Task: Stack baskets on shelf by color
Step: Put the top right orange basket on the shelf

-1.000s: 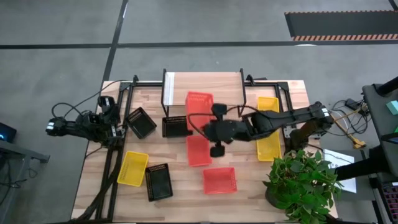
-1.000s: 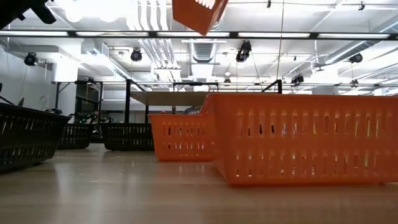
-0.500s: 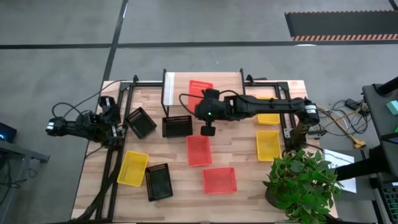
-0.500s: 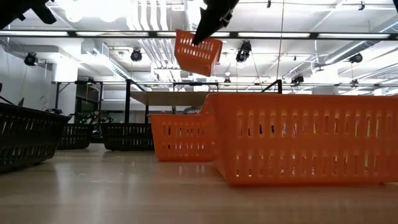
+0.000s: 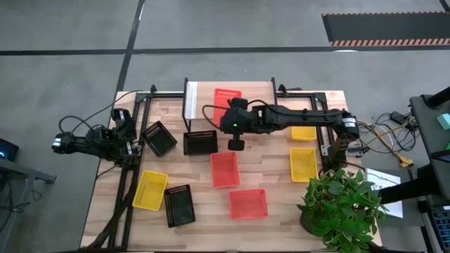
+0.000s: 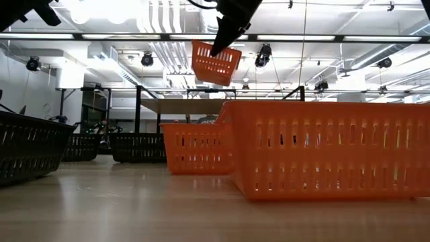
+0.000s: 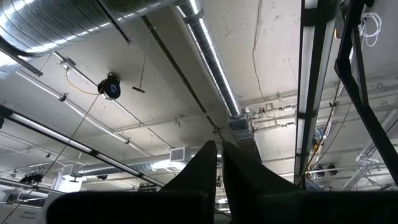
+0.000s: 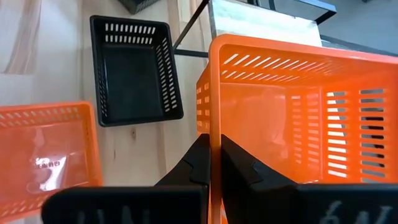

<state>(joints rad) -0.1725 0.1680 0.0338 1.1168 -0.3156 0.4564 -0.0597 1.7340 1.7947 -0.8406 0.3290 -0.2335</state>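
My right gripper (image 8: pixel 210 155) is shut on a red-orange basket (image 5: pixel 226 98) and holds it in the air over the shelf (image 5: pixel 256 90) at the table's far middle. In the low view this basket (image 6: pixel 216 62) hangs tilted, well above the shelf's plank (image 6: pixel 176 106). On the table lie two more red-orange baskets (image 5: pixel 224 170) (image 5: pixel 248 204), three black ones (image 5: pixel 159 138) (image 5: pixel 200 142) (image 5: pixel 178 205) and three yellow ones (image 5: pixel 150 190) (image 5: pixel 303 163) (image 5: pixel 303 132). My left gripper (image 7: pixel 219 155) waits shut at the table's left edge, pointing up at the ceiling. My right gripper pinches the rim of one side wall (image 8: pixel 210 124) of the red-orange basket, one finger (image 8: pixel 239 165) inside the basket and the other outside. The fingers come slanting down from the table's right side. The basket hangs tilted below them, lifted clear of the shelf.
A potted plant (image 5: pixel 341 204) stands at the table's near right corner. Black metal frame rails (image 5: pixel 130 176) run along the table's left side, and others (image 5: pixel 322 112) stand on its right side, by the shelf. Bare tabletop lies between the baskets in the near middle.
My right gripper has carried the red-orange basket from above the table's middle toward the far edge and downward, so that it now hangs over the shelf. Most of that move came early; in the last half second it has barely shifted.
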